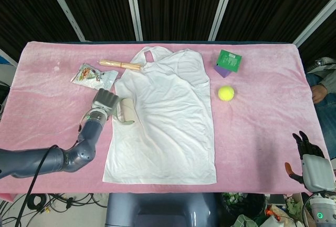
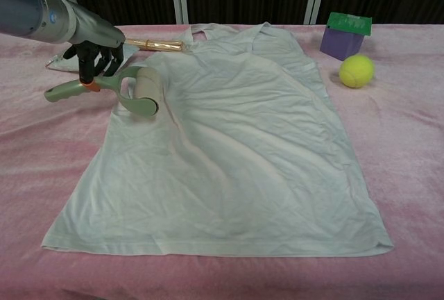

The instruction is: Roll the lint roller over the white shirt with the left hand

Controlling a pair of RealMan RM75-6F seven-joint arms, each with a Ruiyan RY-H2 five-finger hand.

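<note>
On the far left, a crinkled snack packet [image 1: 94,76] lies on the pink cloth-covered table [image 1: 47,106], and just beside it, toward the back, there is a bundle of thin wooden sticks [image 1: 119,64] that touches the collar side of the shirt. Below the packet, the grey left hand [image 1: 104,102] has its dark fingers [image 2: 91,59] wrapped around the pale green handle of the lint roller [image 2: 136,90], so it is clamped on this tool. The roller's paper-coloured drum sits at the left edge of the white sleeveless shirt [image 1: 168,116], where the cloth meets the table. The shirt is spread flat in the middle of the table, with many small wrinkles, its neck pointing to the back.

To the right of the shirt, near its shoulder, stands a small purple box with a green lid [image 1: 227,62]. A yellow tennis ball [image 1: 226,93] rests near it, toward the front, apart from the shirt.

At the far right, off the table's corner, the right hand [image 1: 310,158] hangs with its dark fingers pointing upward and slightly spread, with nothing in it.
</note>
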